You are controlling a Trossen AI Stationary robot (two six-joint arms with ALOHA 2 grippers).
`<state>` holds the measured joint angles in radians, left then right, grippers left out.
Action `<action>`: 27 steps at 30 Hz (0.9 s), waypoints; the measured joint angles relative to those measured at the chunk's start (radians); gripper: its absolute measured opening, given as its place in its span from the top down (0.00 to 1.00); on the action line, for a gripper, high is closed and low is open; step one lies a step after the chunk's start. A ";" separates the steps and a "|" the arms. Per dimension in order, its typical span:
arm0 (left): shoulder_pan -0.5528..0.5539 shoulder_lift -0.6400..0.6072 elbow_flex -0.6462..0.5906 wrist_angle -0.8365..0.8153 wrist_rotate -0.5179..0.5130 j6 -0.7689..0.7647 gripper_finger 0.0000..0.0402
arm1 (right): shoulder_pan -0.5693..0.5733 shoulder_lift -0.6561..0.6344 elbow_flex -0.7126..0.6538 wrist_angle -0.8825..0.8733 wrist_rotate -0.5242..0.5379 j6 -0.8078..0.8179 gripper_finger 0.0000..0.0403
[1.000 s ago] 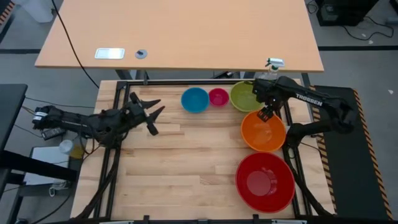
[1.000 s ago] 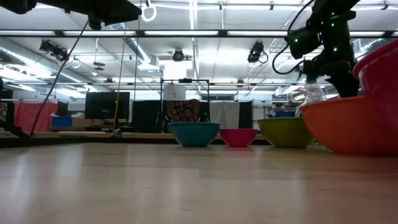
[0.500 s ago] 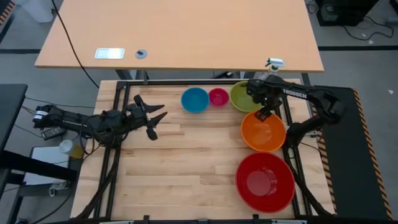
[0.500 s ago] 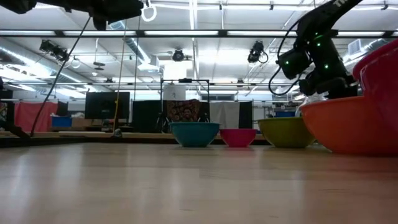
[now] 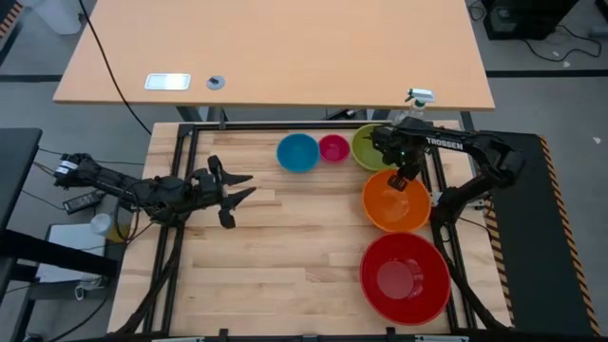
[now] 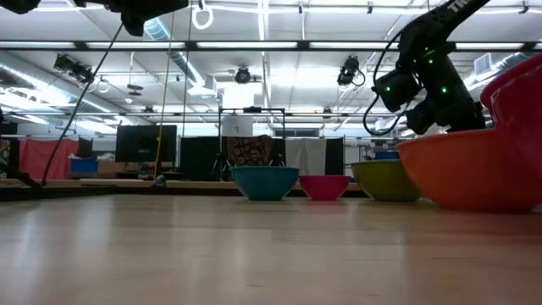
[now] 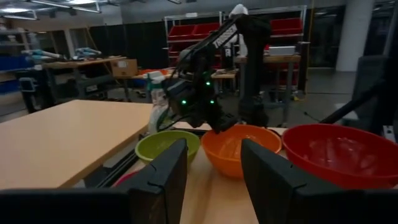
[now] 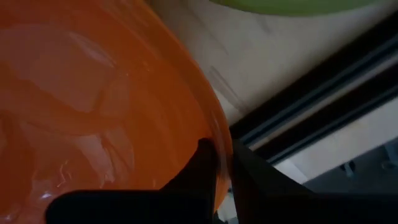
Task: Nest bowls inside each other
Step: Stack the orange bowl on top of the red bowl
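Five bowls stand on the wooden table: blue (image 5: pixel 297 152), pink (image 5: pixel 333 147) and lime green (image 5: pixel 369 148) in a row at the far edge, orange (image 5: pixel 396 201) at the right, red (image 5: pixel 404 277) near the front right. My right gripper (image 5: pixel 400 180) is shut on the orange bowl's far rim, beside the green bowl. My left gripper (image 5: pixel 242 190) hovers open and level over the table's left part, pointing toward the bowls, with nothing between its fingers (image 7: pixel 163 180). My right gripper pinches the orange bowl's rim (image 8: pixel 219 144) on its far side, one finger inside the bowl and one outside. The fingers come from above, pointing steeply down. The bowl stays upright with its base on the table (image 6: pixel 464 203).
A clear spray bottle (image 5: pixel 415 100) stands at the far right corner, just behind the green bowl. The table's black frame rail (image 5: pixel 285 126) runs along the far edge. Bare wood (image 5: pixel 285 256) lies in the middle and near left.
My right gripper has come down onto the orange bowl's far rim and shut on it. The bowl has slid a little toward the table's left. My left gripper has swung slightly toward the near edge, staying open.
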<state>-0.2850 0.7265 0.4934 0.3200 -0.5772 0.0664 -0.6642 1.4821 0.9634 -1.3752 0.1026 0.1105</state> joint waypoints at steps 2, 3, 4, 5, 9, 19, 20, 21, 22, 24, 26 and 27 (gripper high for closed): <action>-0.007 0.000 0.000 0.001 0.000 0.000 0.62 | 0.005 -0.016 -0.001 0.012 -0.013 0.002 0.91; -0.009 0.000 0.000 0.003 0.000 0.000 0.62 | 0.005 -0.024 -0.001 0.014 -0.023 0.003 0.90; -0.010 0.000 0.000 0.005 0.000 0.000 0.62 | 0.006 -0.033 -0.002 0.015 -0.038 0.003 0.90; -0.010 0.000 0.000 0.005 0.000 0.000 0.62 | 0.008 -0.043 -0.002 0.017 -0.055 0.002 0.90; -0.010 0.000 0.000 0.006 0.000 0.000 0.62 | 0.008 -0.080 -0.002 0.052 -0.115 0.002 0.91; -0.010 0.000 0.000 0.035 0.000 0.000 0.62 | 0.009 -0.139 -0.002 0.159 -0.252 -0.012 0.91; -0.010 0.000 0.000 0.035 0.000 0.005 0.62 | 0.010 -0.143 -0.002 0.173 -0.274 -0.015 0.91; -0.010 0.000 0.000 0.035 0.000 0.011 0.62 | 0.011 -0.146 -0.002 0.188 -0.292 -0.016 0.91; -0.010 0.000 0.000 0.035 0.000 0.018 0.62 | 0.011 -0.148 -0.002 0.204 -0.307 -0.017 0.91; -0.010 0.000 0.000 0.035 0.000 0.021 0.62 | 0.016 -0.150 -0.002 0.239 -0.338 -0.016 0.91; -0.010 0.000 0.000 0.035 0.000 0.023 0.62 | 0.025 -0.150 -0.002 0.279 -0.357 -0.017 0.92; -0.010 0.000 0.000 0.035 0.000 0.023 0.62 | 0.033 -0.150 -0.002 0.299 -0.368 -0.017 0.92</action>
<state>-0.2947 0.7265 0.4934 0.3552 -0.5773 0.0896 -0.6312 1.3323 0.9615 -1.0762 -0.2656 0.0933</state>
